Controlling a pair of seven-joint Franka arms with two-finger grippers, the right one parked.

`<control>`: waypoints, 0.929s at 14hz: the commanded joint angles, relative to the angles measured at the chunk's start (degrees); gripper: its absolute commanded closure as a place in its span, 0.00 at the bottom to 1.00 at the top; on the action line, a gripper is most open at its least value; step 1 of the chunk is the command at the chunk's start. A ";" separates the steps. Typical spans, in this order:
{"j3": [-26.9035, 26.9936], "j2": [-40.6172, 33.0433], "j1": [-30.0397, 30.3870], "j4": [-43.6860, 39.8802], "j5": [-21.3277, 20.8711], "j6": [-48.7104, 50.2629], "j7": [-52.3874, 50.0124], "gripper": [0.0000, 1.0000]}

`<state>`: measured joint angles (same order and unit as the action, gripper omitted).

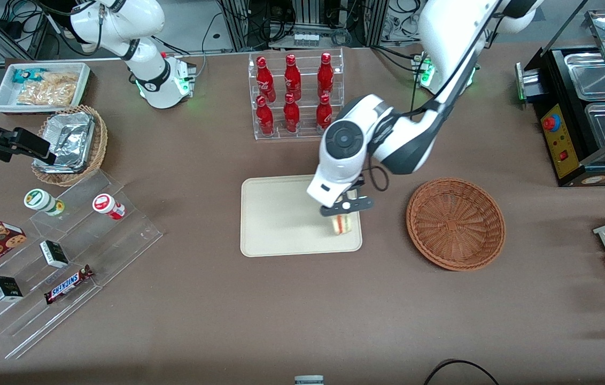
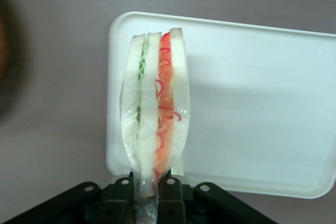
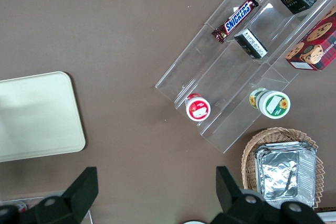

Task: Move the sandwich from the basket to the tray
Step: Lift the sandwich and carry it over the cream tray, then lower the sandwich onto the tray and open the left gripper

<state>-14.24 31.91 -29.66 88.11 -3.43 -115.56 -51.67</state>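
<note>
The sandwich (image 1: 342, 224) is a clear-wrapped wedge of white bread with green and red filling (image 2: 155, 103). My left gripper (image 1: 346, 207) is shut on its wrapped tip, the black fingers (image 2: 122, 192) pinching it from both sides (image 2: 145, 184). It hangs over the corner of the cream tray (image 1: 281, 219) that is closest to the basket; I cannot tell if it touches the tray (image 2: 252, 103). The reddish-brown wicker basket (image 1: 456, 223) sits beside the tray toward the working arm's end of the table, with nothing in it. A part of the tray (image 3: 37, 114) also shows in the right wrist view.
An acrylic rack of red bottles (image 1: 294, 96) stands farther from the front camera than the tray. Toward the parked arm's end are a stepped acrylic display with snacks (image 1: 62, 267), a foil-lined basket (image 1: 70, 144) and a white bin (image 1: 43, 85). A black food warmer (image 1: 586, 112) stands at the working arm's end.
</note>
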 commanded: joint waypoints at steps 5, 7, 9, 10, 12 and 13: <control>0.79 8.52 -6.29 -3.03 -0.97 -8.98 2.18 0.92; 0.79 8.95 -6.81 -3.03 -0.97 -9.15 3.06 0.91; 0.79 10.01 -7.34 -2.95 -1.06 -10.11 3.06 0.89; 0.79 10.62 -7.78 -2.94 -1.14 -10.82 2.98 0.86; 0.79 10.72 -7.78 -2.86 -0.97 -11.09 2.37 0.32; 0.97 10.45 -7.69 -2.86 -0.97 -11.09 2.27 0.00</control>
<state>-14.20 41.84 -36.43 86.75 -3.67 -126.46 -48.94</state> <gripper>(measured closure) 0.709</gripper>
